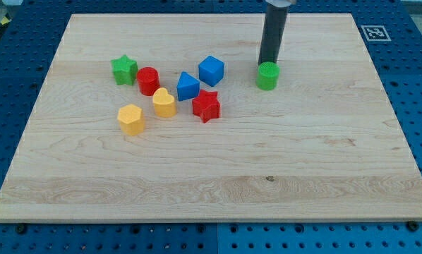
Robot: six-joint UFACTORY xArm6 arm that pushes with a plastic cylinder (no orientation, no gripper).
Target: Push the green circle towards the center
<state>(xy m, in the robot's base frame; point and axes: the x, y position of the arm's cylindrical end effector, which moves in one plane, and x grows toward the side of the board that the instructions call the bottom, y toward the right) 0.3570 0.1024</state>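
Observation:
The green circle [267,76] is a small green cylinder on the wooden board [324,155], right of the middle and in the upper half. My tip [269,63] is at the end of the dark rod and touches the cylinder's upper edge from the view's top. The rod rises straight up out of the frame.
A cluster of blocks lies to the left: blue cube [211,70], blue triangle-like block [188,87], red star [206,106], red cylinder [148,80], green star [124,70], yellow heart [164,103], yellow hexagon [130,119]. A marker tag [372,32] sits at the top right corner.

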